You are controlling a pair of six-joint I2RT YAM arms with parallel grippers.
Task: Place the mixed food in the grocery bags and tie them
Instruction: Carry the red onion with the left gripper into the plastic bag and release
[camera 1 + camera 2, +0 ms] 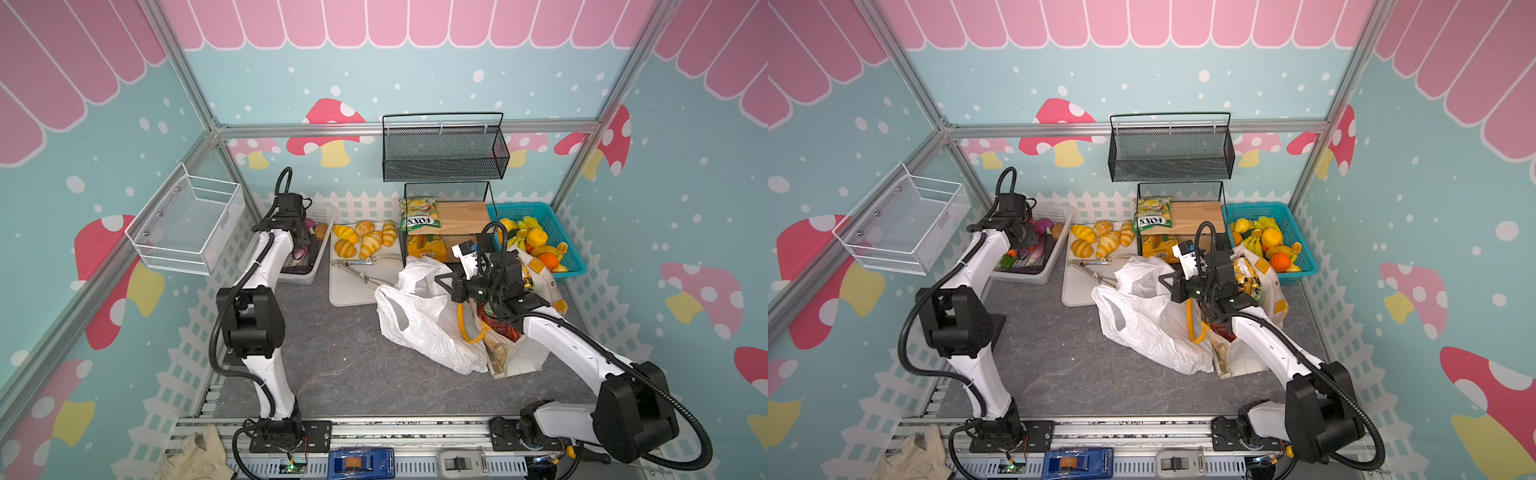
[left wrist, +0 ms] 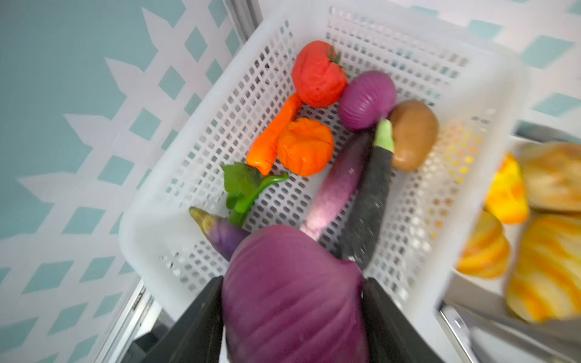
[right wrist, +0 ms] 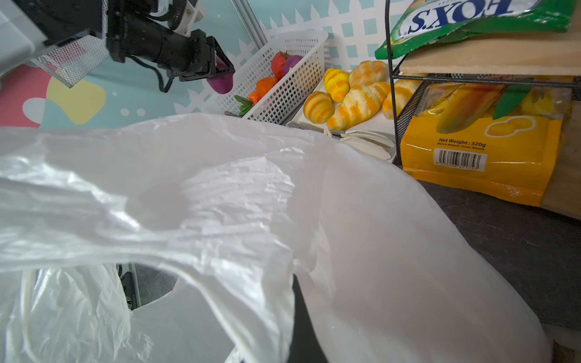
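Right hand [image 1: 441, 281] half-buried in white bag [image 1: 419, 320]

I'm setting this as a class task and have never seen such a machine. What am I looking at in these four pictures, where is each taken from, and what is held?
This is a robot: a left arm and a right arm, each ending in a two-fingered pincer. Two pictures look down from overhead, almost identically; the other two come from a camera on each arm's wrist. On the grey table lie a thin white plastic bag, an off-white tote with yellow handles, a white basket of toy vegetables, a tray of bread rolls and a blue basket of fruit. The left pincer holds a purple onion above the white basket. The right pincer is shut on the plastic bag's edge.
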